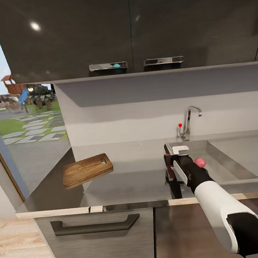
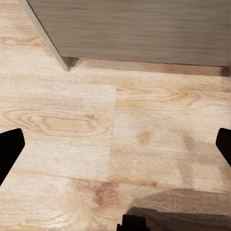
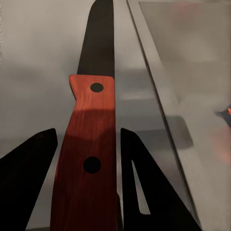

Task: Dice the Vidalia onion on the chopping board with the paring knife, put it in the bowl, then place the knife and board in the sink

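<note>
The paring knife (image 3: 91, 120) lies on the grey countertop (image 1: 130, 180) just beside the sink's (image 1: 226, 157) rim, red-orange handle nearest the right wrist camera, dark blade pointing away. My right gripper (image 3: 89, 132) points down over it (image 1: 173, 184), its fingers (image 3: 139, 183) close against both edges of the handle. A pink Vidalia onion (image 1: 199, 162) rests in the sink just behind my right forearm. The wooden chopping board (image 1: 87, 169) lies on the countertop to the left. My left gripper (image 2: 115, 144) is open over the wood floor. The bowl is out of view.
A chrome tap (image 1: 189, 119) with a red knob stands behind the sink. Dark wall cabinets (image 1: 127, 30) hang above the counter, and a grey drawer front (image 1: 95, 227) with a dark handle is below it. A window with a garden view is at the left.
</note>
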{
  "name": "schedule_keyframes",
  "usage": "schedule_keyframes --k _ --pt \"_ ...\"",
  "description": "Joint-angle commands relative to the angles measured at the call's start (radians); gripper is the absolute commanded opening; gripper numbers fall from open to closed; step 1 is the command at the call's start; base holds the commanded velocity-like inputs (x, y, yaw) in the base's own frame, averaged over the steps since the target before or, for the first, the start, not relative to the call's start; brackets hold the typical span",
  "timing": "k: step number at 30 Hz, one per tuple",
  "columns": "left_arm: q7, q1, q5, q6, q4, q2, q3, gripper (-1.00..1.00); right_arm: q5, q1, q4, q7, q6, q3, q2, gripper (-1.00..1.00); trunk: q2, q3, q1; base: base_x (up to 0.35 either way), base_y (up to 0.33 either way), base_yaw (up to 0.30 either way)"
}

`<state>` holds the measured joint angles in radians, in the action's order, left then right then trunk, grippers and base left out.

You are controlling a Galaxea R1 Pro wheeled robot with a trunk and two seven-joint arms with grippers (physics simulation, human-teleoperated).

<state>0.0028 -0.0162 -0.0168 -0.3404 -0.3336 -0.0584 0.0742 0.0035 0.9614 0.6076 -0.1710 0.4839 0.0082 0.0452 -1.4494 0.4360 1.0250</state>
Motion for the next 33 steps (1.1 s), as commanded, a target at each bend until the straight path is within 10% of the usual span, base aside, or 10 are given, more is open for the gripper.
schedule_keyframes --k 1,33 --pt "0.0 -0.001 -0.002 -0.003 0.001 0.0 0.001 1.0 0.001 0.0 0.001 -0.004 0.006 0.001 0.0 -1.0 -0.001 0.001 0.0 0.0 0.0 0.0" --pt "0.0 -0.001 -0.002 -0.003 0.001 0.0 0.001 1.0 0.001 -0.003 0.001 -0.004 0.005 0.01 0.002 -1.0 -0.001 0.01 0.0 0.0 0.0 0.0"
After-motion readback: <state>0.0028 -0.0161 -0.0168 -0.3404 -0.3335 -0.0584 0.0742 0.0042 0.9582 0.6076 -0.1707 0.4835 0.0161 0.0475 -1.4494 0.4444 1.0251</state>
